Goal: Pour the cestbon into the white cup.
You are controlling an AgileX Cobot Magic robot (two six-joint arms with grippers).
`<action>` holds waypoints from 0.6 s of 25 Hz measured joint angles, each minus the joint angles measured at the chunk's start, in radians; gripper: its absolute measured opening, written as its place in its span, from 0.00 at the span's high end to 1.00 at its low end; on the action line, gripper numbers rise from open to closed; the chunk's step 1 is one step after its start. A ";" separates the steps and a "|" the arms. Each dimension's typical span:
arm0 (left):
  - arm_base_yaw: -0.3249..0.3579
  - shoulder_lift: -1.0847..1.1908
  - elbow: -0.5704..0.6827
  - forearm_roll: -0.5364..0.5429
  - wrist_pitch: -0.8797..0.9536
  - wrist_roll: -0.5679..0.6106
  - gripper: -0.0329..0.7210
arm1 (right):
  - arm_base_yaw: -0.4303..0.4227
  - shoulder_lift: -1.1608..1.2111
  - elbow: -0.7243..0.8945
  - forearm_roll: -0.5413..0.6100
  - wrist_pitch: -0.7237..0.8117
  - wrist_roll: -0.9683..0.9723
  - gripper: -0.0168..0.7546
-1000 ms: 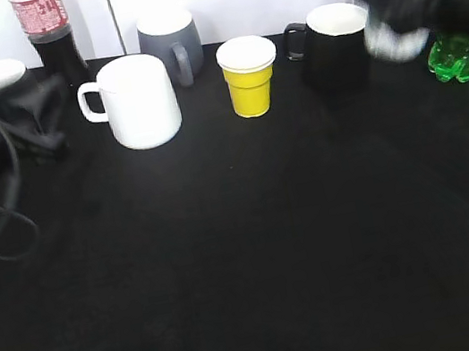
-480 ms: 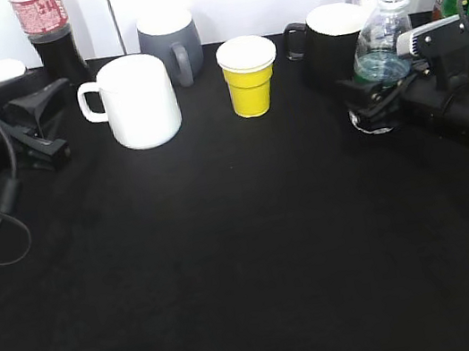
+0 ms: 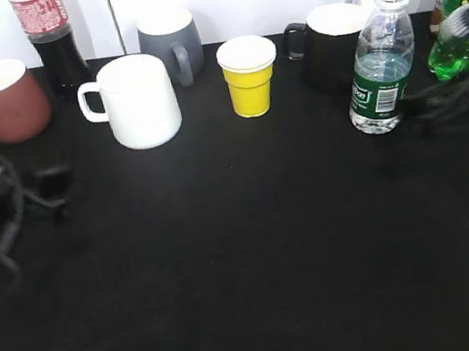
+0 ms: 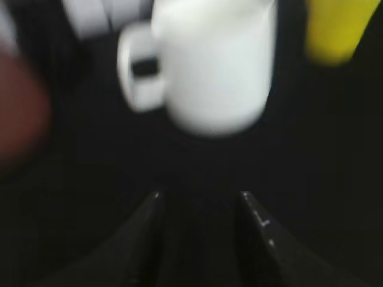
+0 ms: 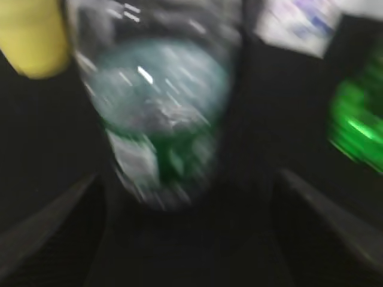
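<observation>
The cestbon [image 3: 375,60], a clear bottle with a dark green label, stands upright on the black table, right of centre. It fills the blurred right wrist view [image 5: 161,119]. My right gripper [image 3: 427,105] is open and empty just right of it, with its fingers [image 5: 188,176] spread wide on the near side of the bottle's base. The white cup [image 3: 141,101] stands at the back left with its handle to the left, and it also shows in the left wrist view [image 4: 209,66]. My left gripper [image 3: 52,183] is open and empty [image 4: 200,200], in front of and left of the cup.
Along the back stand a brown mug [image 3: 3,100], a cola bottle [image 3: 45,27], a grey mug [image 3: 170,41], a yellow cup [image 3: 249,75], a black mug [image 3: 334,42] and a bright green soda bottle [image 3: 458,0]. Cables lie at the left edge.
My right gripper has let go of the cestbon, which now stands on the table, and has drawn back to the right. My left arm has drawn back, uncovering the brown mug.
</observation>
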 joint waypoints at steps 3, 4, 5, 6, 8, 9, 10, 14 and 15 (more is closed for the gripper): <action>0.000 -0.151 -0.133 -0.128 0.457 -0.057 0.56 | 0.005 -0.188 -0.055 0.013 0.347 0.121 0.18; 0.000 -0.211 -0.180 -0.174 0.592 -0.062 0.56 | 0.028 -0.234 -0.088 0.053 0.452 0.151 0.21; 0.000 -0.286 -0.212 -0.200 0.713 -0.064 0.56 | 0.059 -0.282 -0.131 0.077 0.544 0.161 0.22; 0.000 -0.369 -0.225 -0.210 0.822 -0.064 0.56 | 0.095 -0.329 -0.171 0.093 0.639 0.164 0.23; 0.000 -0.580 -0.228 -0.222 0.982 -0.008 0.56 | 0.147 -0.461 -0.231 0.149 0.839 0.165 0.23; 0.000 -0.721 -0.228 -0.224 1.045 0.025 0.56 | 0.156 -0.553 -0.236 0.184 0.925 0.153 0.23; 0.000 -0.817 -0.229 -0.224 1.116 0.046 0.56 | 0.159 -0.643 -0.237 0.216 1.010 0.118 0.23; 0.000 -1.141 -0.163 -0.224 1.350 0.097 0.56 | 0.159 -1.014 -0.222 0.264 1.348 0.031 0.23; 0.000 -1.209 -0.122 -0.237 1.372 0.122 0.56 | 0.159 -1.101 -0.197 0.262 1.393 0.027 0.23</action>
